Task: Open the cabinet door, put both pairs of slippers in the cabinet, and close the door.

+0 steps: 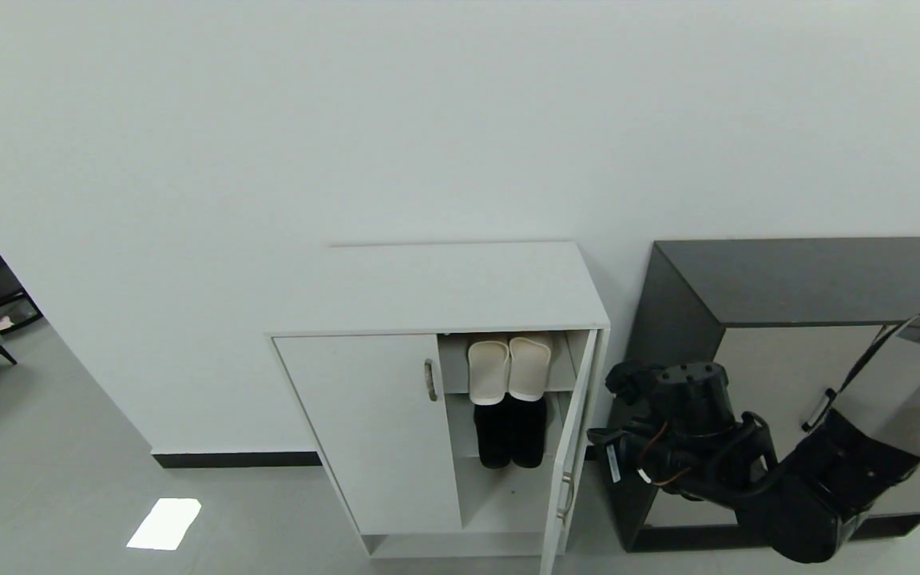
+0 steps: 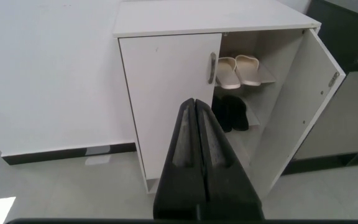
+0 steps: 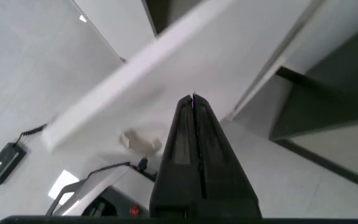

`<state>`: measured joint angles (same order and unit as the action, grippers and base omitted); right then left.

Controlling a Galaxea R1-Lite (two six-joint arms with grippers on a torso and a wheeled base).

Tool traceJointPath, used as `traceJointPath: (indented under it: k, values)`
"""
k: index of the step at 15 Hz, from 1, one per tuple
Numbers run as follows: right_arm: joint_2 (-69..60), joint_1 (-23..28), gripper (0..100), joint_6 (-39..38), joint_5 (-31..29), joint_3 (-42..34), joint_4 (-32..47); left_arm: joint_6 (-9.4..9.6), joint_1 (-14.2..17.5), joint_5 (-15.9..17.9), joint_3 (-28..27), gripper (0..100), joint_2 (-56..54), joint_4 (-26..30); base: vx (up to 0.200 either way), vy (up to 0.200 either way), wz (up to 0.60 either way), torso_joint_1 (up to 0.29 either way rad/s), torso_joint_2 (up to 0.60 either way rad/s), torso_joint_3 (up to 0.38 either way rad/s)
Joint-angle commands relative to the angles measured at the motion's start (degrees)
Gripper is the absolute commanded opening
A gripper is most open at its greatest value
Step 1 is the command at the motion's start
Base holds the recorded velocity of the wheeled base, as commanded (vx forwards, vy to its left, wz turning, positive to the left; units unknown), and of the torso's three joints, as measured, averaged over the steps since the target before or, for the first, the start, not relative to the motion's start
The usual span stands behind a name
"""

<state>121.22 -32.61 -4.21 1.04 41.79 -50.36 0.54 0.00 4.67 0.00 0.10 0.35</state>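
With white slippers [image 1: 508, 369] and black slippers [image 1: 510, 433] on 2 shelves of the cabinet [image 1: 444, 287], only closing remains: the right gripper [image 3: 194, 99], pressed together like the left gripper [image 2: 195, 102], should push the door [image 1: 568, 455] shut.

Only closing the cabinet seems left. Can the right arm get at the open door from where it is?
Probably yes: the right end effector sits just beside the open door, on its outer face, with nothing visible between them.

No readable text or numbers, white sticker [image 1: 613, 463] on right arm too small to read
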Motion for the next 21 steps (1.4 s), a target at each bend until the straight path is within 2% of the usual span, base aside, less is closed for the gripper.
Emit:
traceJointPath:
  k: [1,2,4,6,13,19,21]
  values:
    - [4.2,-0.3,0,0.1,0.0,3.3,0.2,-0.01,0.0,0.0,0.0,0,0.0,0.0,0.000,0.000,0.00,0.000,0.00,0.000]
    - [6.2,-1.4,0,0.2,-0.1,9.4,3.1,-0.01,0.0,0.0,0.0,0,0.0,0.0,0.000,0.000,0.00,0.000,0.00,0.000]
    - [6.2,-2.9,0,-0.2,-0.1,14.5,9.2,-0.01,0.0,0.0,0.0,0,0.0,0.0,0.000,0.000,0.00,0.000,0.00,0.000]
    - [6.6,-4.8,0,-3.5,-0.2,18.1,10.5,-0.10,0.0,0.0,0.0,0,0.0,0.0,0.000,0.000,0.00,0.000,0.00,0.000]
    - [0.9,-5.0,0,-3.9,-0.6,11.7,8.5,-0.27,0.0,0.0,0.0,0,0.0,0.0,0.000,0.000,0.00,0.000,0.00,0.000]
    - [-1.1,-7.0,0,-3.8,-0.7,9.7,8.3,-0.18,0.0,0.0,0.0,0,0.0,0.0,0.000,0.000,0.00,0.000,0.00,0.000]
    - [-1.3,-7.2,0,-3.7,-0.7,8.1,5.6,-0.18,0.0,0.0,0.0,0,0.0,0.0,0.000,0.000,0.00,0.000,0.00,0.000]
